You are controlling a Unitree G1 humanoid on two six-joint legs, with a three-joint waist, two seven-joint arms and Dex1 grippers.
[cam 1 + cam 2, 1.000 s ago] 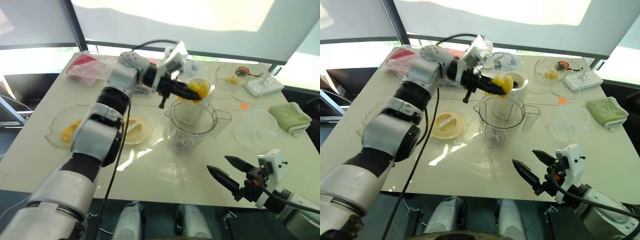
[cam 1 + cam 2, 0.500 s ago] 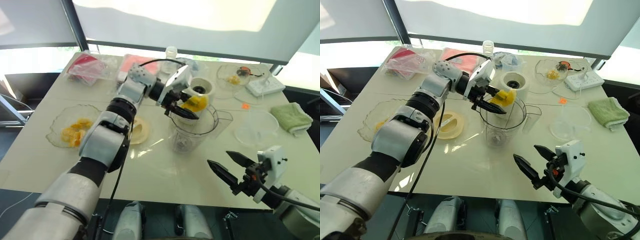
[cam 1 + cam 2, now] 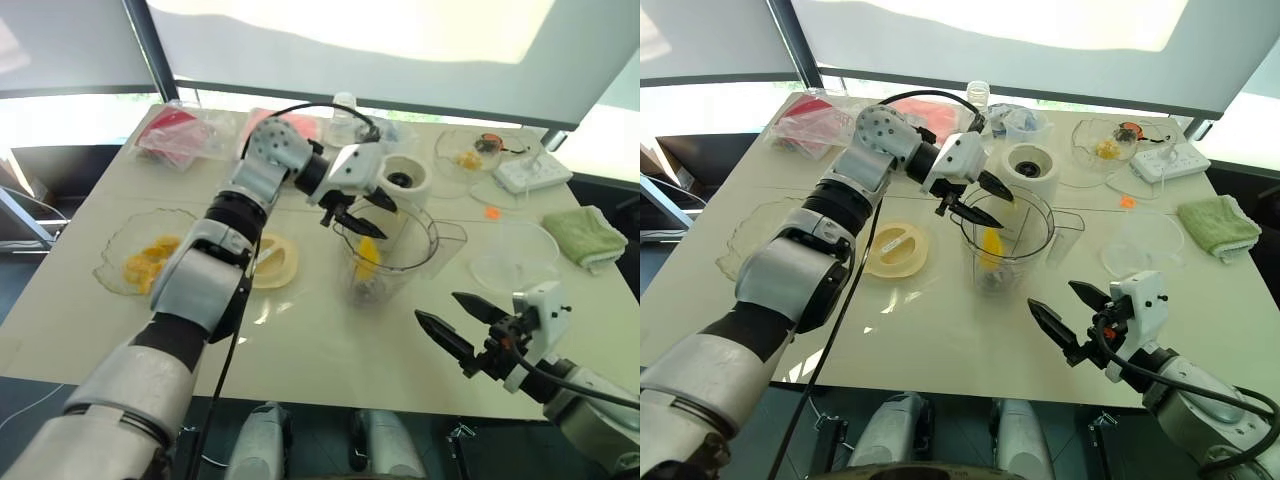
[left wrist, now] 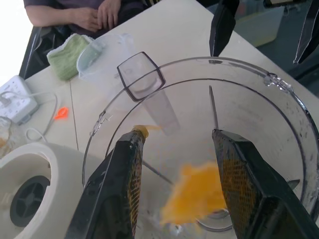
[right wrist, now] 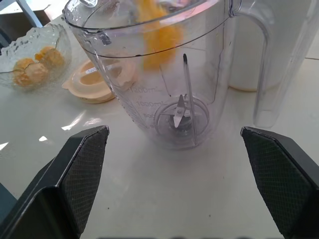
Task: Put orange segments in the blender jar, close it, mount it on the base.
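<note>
White table (image 3: pixel 300 340), blurred orange segment (image 4: pixel 192 196) inside blender jar (image 3: pixel 1005 240); both grippers' jaws wide, empty.

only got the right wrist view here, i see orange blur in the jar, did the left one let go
Observer: Yes. The left gripper hangs over the blender jar with its fingers apart, and the orange segment is falling free between them.
Operator: any more fruit left
Observer: Yes, more orange segments lie in the glass bowl on the table's left side.
Operator: wheres the base
Observer: The base stands just behind the jar, socket up.
Operator: lid
Observer: The cream lid lies flat, left of the jar.
</note>
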